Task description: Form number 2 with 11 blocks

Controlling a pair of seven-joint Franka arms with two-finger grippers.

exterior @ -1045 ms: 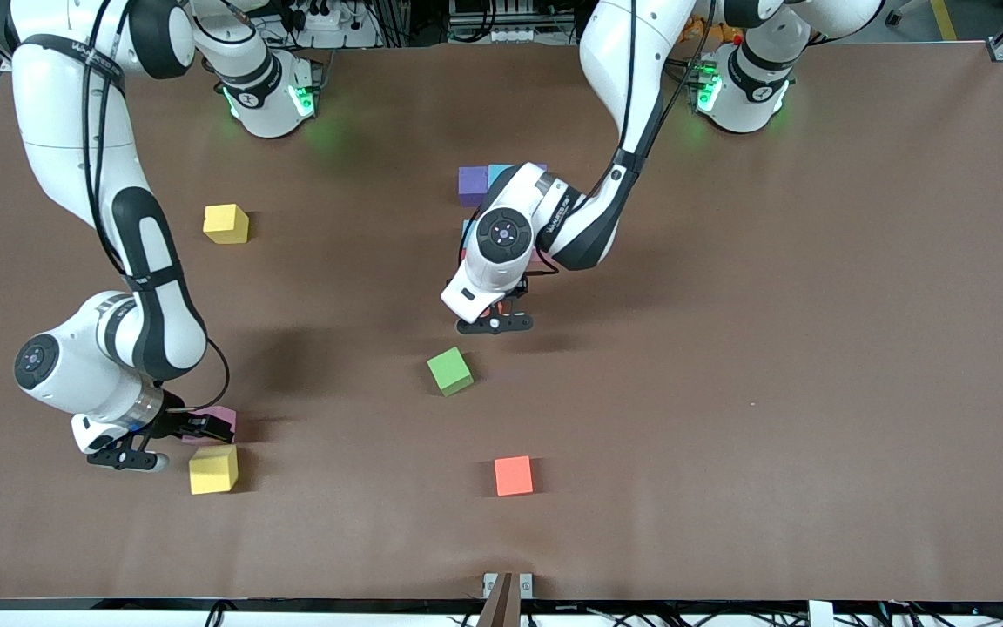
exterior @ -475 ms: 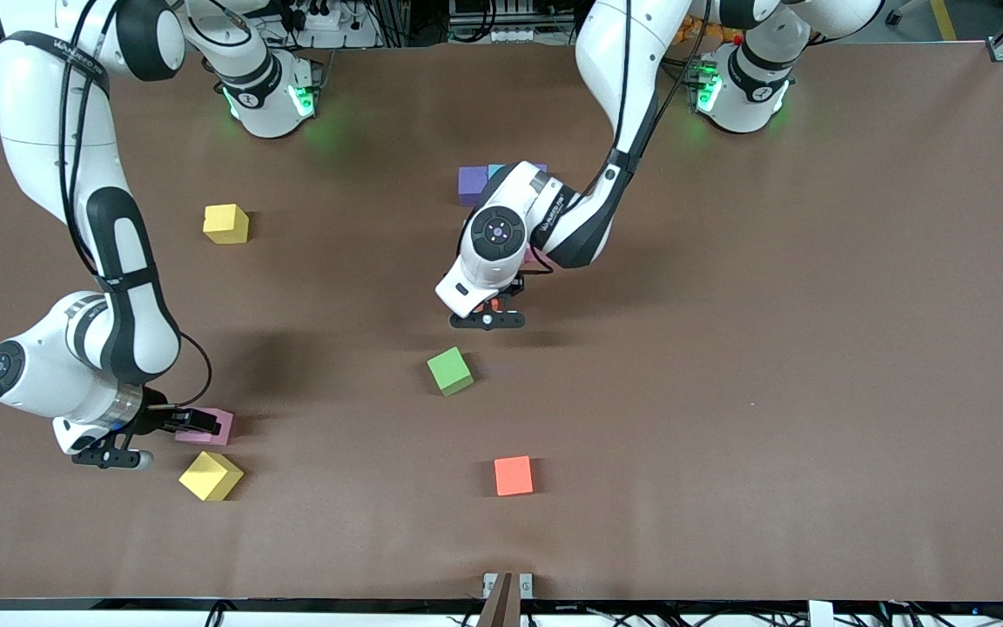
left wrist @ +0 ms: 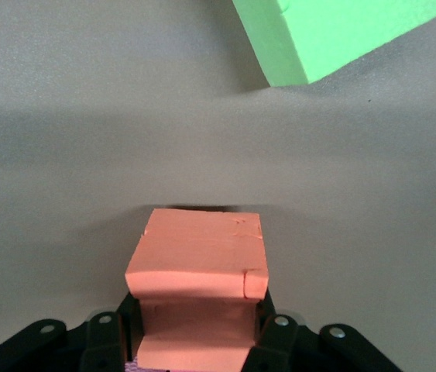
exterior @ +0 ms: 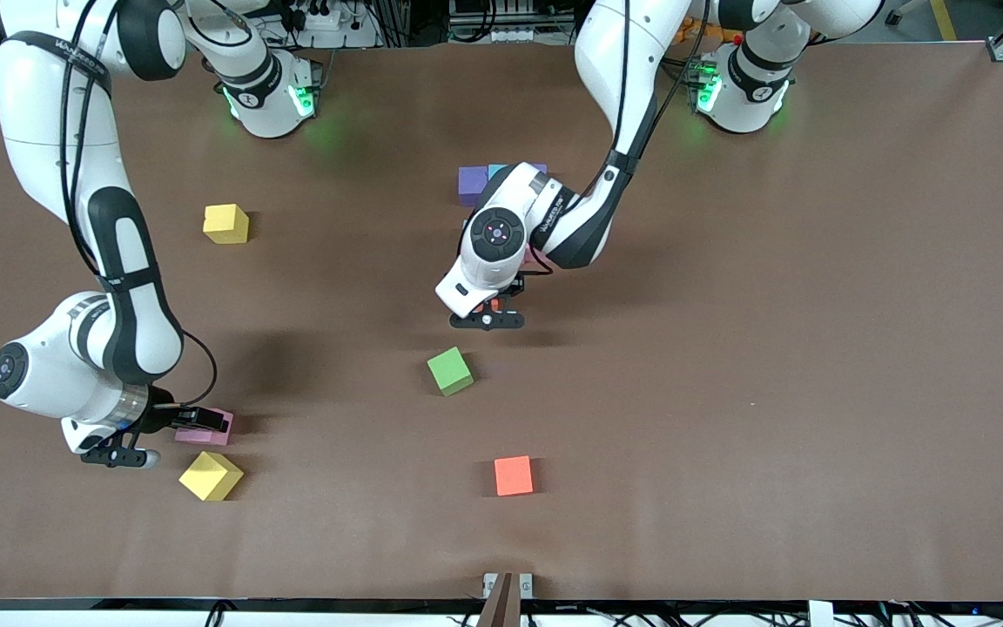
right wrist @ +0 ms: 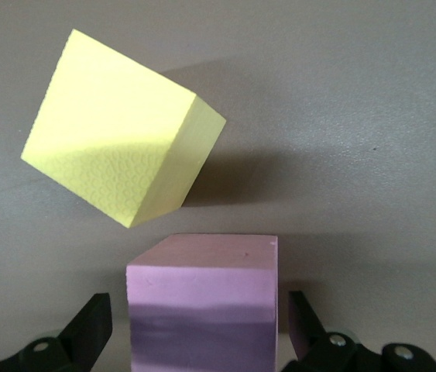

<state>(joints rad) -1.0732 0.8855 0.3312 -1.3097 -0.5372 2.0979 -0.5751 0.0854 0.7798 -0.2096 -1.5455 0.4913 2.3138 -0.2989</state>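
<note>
My left gripper (exterior: 488,308) is shut on a red-orange block (left wrist: 198,260), low at the edge of the part-built number 2 nearest the front camera. The left arm hides most of that cluster; a purple block (exterior: 471,183) and a light blue block (exterior: 496,169) show. My right gripper (exterior: 199,424) is open, with its fingers (right wrist: 94,325) either side of a pink block (right wrist: 202,294) on the table (exterior: 205,430) and a gap on each side. A green block (exterior: 450,371) lies loose, seen in the left wrist view too (left wrist: 341,35). Another red-orange block (exterior: 513,475) lies nearer the camera.
A yellow cube (exterior: 210,475), turned corner-on, lies just nearer the camera than the pink block, and shows in the right wrist view (right wrist: 121,159). A second yellow cube (exterior: 225,223) sits toward the right arm's base. The brown table (exterior: 771,348) is bare toward the left arm's end.
The right gripper moved only slightly. The nearby yellow cube turned corner-on. The left gripper moved slightly toward the cluster.
</note>
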